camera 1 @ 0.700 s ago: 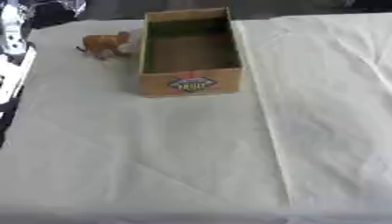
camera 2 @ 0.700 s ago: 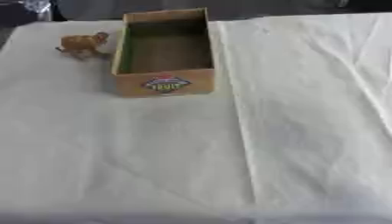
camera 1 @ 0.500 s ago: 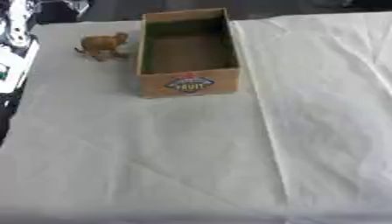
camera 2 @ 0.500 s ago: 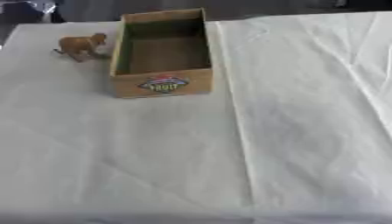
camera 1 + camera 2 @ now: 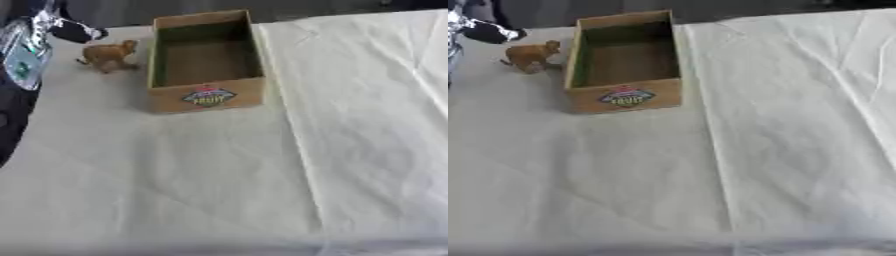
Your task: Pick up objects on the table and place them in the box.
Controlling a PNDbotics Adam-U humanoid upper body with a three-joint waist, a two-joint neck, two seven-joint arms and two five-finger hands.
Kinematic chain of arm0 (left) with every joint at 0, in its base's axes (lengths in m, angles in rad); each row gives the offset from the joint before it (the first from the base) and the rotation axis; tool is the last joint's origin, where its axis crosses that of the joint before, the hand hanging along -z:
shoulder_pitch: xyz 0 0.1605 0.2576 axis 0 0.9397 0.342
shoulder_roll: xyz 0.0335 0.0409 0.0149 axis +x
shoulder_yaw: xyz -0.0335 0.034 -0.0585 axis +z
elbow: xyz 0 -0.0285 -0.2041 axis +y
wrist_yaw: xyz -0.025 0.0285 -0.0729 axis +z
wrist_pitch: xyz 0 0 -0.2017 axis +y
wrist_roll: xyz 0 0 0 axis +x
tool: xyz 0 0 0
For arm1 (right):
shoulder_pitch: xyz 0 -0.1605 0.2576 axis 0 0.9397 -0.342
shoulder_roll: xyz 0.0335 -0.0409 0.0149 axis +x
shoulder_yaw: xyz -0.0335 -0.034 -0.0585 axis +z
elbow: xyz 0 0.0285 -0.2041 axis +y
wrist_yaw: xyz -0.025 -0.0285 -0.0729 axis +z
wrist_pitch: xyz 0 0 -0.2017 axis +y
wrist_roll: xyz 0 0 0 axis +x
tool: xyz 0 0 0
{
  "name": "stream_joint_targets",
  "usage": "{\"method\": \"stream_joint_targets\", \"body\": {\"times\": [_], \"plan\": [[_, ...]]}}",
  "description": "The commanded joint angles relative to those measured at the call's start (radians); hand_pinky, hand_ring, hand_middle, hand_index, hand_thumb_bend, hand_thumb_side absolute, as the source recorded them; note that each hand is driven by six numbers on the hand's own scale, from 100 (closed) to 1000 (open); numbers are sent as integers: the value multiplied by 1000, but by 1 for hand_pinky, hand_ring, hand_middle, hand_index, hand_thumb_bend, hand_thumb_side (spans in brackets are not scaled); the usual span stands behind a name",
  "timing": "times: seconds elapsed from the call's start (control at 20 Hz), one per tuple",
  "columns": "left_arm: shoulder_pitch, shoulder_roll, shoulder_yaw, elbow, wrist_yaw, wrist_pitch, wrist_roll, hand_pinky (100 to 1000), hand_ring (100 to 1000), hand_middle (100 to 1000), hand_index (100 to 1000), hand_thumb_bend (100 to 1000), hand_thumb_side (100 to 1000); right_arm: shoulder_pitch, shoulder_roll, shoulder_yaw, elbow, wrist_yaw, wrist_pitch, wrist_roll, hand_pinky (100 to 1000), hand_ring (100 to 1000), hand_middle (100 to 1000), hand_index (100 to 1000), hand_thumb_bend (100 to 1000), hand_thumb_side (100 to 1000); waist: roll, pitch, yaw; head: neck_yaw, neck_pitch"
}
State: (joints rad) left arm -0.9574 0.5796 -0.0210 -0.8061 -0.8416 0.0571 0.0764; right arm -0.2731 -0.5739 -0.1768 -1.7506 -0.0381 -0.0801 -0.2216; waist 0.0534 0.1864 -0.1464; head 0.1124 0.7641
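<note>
One small toy animal (image 5: 108, 54) stands on the worktop (image 5: 219, 165) at its far left, just beside the left wall of the box (image 5: 206, 60) but apart from it. It is tan or orange-brown all over, upright on short legs, with its raised head toward the box; what kind of animal it is cannot be made out. The box is an open cardboard carton, long side running away from the camera, brown outside with a darker, greenish inside, and nothing shows in it. Its near end wall carries a diamond-shaped label (image 5: 208, 97) in red, blue and yellow.

A pale cream cloth (image 5: 798, 125) covers the worktop, creased, with a fold line running from beside the box down toward the near edge.

At the upper left corner the left hand (image 5: 77, 32) comes in, dark with shiny silver parts, near the toy and slightly beyond it, not touching it. Whether its fingers are apart or together cannot be told. The right hand does not show.
</note>
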Motion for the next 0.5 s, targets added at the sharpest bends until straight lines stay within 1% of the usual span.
{"method": "stream_joint_targets", "body": {"times": [0.05,0.15,0.25,0.35,0.5], "plan": [[-43,18,22,56,-63,-13,-33,738,678,705,788,828,149,-17,-26,1,-6,-3,-1,8,437,586,688,836,100,292,-2,-10,-10,7,-5],[-54,19,29,79,-99,-23,-66,752,685,707,790,844,138,-20,-25,3,-5,-3,-1,12,437,586,687,836,100,292,-1,-7,-20,10,-7],[-63,23,36,94,-126,-31,-100,761,689,707,787,840,128,-22,-25,5,-4,-3,-1,15,436,585,685,836,100,293,0,-3,-29,13,-10],[-69,25,42,102,-146,-35,-130,764,684,700,781,807,100,-24,-25,6,-4,-4,-1,18,436,585,683,836,100,293,0,0,-37,16,-11],[-72,26,46,106,-162,-37,-177,764,664,677,763,755,100,-27,-23,7,-2,-4,-1,20,435,584,682,836,100,292,0,6,-43,17,-12]]}}
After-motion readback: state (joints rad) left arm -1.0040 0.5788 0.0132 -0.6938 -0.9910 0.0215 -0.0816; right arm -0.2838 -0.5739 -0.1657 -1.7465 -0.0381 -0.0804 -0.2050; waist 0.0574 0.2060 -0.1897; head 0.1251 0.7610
